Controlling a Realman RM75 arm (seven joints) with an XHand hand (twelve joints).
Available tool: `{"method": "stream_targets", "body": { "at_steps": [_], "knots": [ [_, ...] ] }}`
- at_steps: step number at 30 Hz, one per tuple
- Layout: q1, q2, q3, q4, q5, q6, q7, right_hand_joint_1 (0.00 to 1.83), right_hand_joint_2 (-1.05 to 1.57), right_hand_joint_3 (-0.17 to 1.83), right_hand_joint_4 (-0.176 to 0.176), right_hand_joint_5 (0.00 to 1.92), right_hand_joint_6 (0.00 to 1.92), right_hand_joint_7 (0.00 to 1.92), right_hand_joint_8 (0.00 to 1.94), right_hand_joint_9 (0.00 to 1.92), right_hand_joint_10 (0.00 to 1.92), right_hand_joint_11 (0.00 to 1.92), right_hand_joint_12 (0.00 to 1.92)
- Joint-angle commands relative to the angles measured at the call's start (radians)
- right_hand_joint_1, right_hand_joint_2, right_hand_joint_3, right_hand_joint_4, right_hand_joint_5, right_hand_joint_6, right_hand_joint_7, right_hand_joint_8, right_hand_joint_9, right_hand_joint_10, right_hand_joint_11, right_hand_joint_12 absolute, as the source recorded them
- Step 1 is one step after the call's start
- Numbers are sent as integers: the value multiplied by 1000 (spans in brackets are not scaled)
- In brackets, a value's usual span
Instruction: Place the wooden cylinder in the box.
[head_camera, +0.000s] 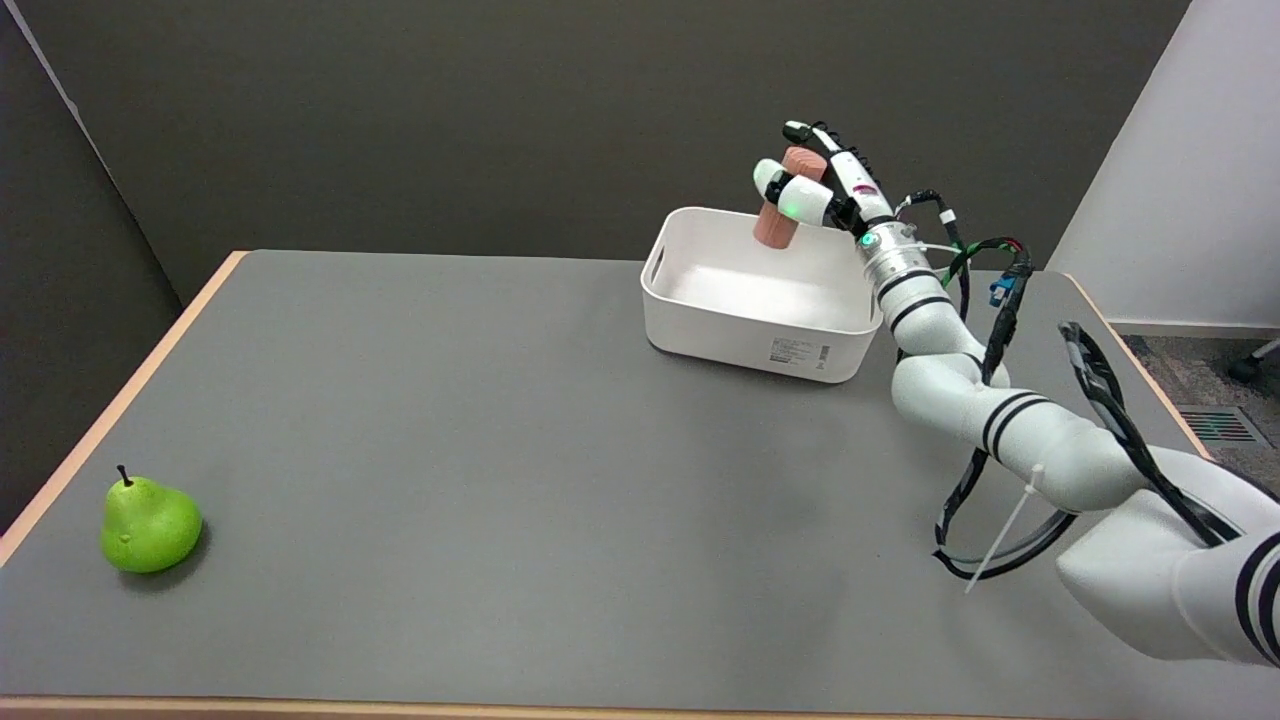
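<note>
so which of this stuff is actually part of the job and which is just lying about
Part of the job:
- wooden cylinder, held by the right hand above the box
- white box, nothing visible in it yet

Just lying about:
- green pear, near the table's left edge, far from the box

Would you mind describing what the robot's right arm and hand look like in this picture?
The right arm is glossy white, built of rounded segments with thin black bands at the joints and a ribbed silver collar at the wrist. Black cables loop loosely alongside it, one with a blue connector, fastened by a white zip tie. The right hand is black and white, with white finger shells and small green lights.
</note>
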Motion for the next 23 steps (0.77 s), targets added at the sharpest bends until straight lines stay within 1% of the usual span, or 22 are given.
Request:
{"method": "stream_targets", "body": {
  "at_steps": [1, 2, 4, 6, 8, 10, 12, 14, 15, 19, 23],
  "knots": [
    [-94, 58, -33, 180, 21, -1, 112, 310, 670, 913, 26, 33, 258, -1, -1, -1, 155, -1, 854],
    [-95, 59, -34, 182, 21, -1, 112, 322, 649, 950, 27, 28, 225, -1, -1, -1, 89, -1, 807],
    [-96, 60, -35, 187, 21, -6, 112, 348, 650, 930, 30, 19, 176, -1, -1, -1, 9, -1, 731],
    [-97, 61, -35, 188, 21, -19, 112, 341, 633, 871, 25, 0, 196, -1, -1, -1, -1, -1, 715],
    [-97, 62, -35, 189, 21, -36, 112, 357, 620, 911, 38, 8, 108, -1, -1, -1, -1, -1, 687],
    [-97, 62, -35, 189, 21, -46, 112, 371, 657, 740, 29, -1, 47, -1, -1, -1, -1, -1, 545],
    [-101, 62, -35, 197, 21, -46, 112, 377, 651, 736, 27, -1, 21, -1, -1, -1, -1, -1, 505],
    [-110, 63, -33, 216, 21, -35, 112, 408, 627, 700, 29, -1, 0, -1, -1, -1, -1, -1, 375],
    [-115, 65, -31, 226, 21, -29, 112, 411, 625, 698, 29, -1, -1, -1, -1, -1, -1, -1, 359],
    [-169, 91, -25, 344, 23, 45, 112, 415, 622, 697, 28, -1, -1, -1, -1, -1, -1, -1, 328],
    [-267, 123, -10, 510, 36, 158, 112, 398, 623, 702, 25, -1, -1, -1, -1, -1, -1, -1, 345]
  ]
}}
